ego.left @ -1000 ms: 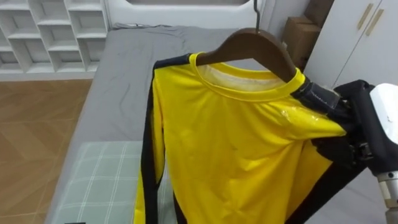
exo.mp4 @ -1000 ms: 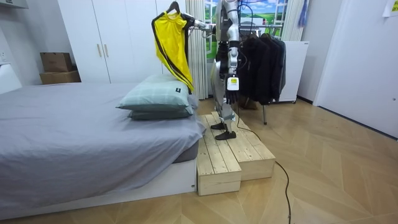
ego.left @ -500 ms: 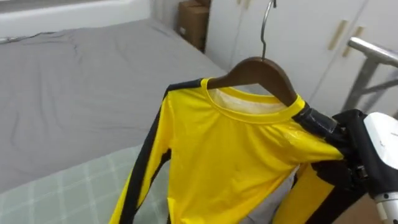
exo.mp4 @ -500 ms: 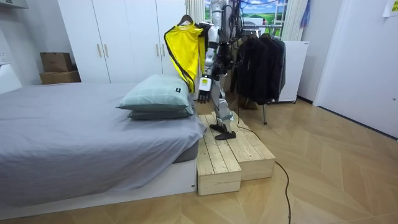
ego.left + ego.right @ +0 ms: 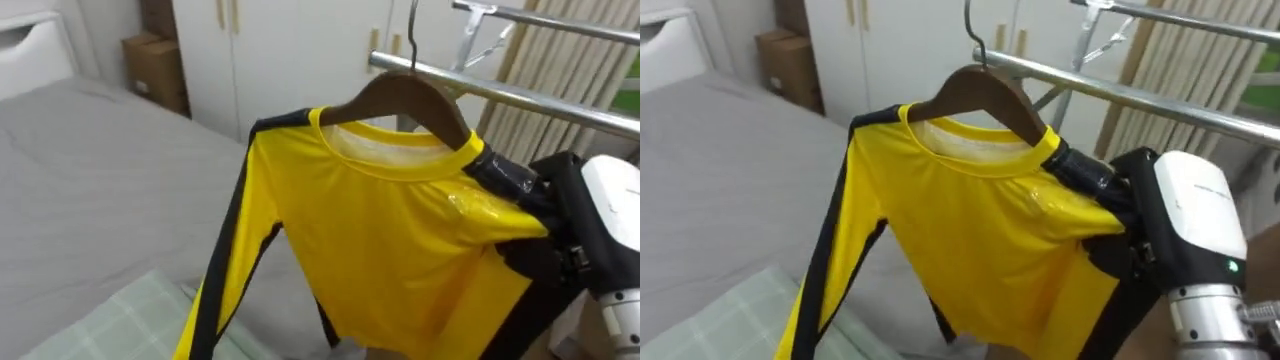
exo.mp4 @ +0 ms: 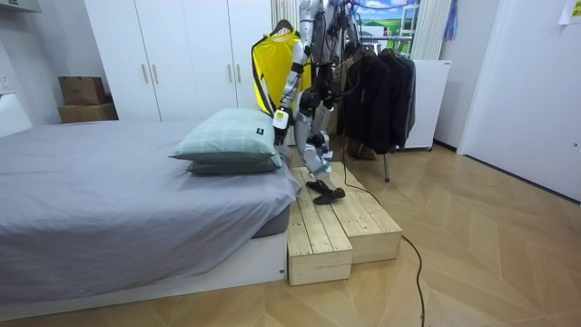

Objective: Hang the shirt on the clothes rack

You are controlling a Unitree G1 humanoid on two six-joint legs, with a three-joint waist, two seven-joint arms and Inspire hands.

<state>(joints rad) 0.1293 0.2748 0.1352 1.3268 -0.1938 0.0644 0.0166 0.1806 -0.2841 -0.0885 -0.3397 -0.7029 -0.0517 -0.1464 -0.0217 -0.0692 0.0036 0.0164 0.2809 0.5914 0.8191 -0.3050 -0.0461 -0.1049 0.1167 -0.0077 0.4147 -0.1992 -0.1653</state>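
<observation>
Standing on platform (image 6: 336, 227) beside bed (image 5: 80, 180), robot faces rack (image 5: 540, 100); dark clothes (image 6: 381, 91) hang on rack's far part. Yellow shirt (image 5: 380, 230), black side stripes, held high on wooden hanger (image 5: 410, 95) just in front of rack; hem cut off at frame bottom. Hook close to rack bar, contact unreadable. Right hand (image 5: 585, 220) clamped tight: fingers curled on shirt's shoulder over hanger end, partly masked by cloth. Left hand (image 6: 279, 120) hangs low near pillow (image 6: 227, 136), too small to read.
</observation>
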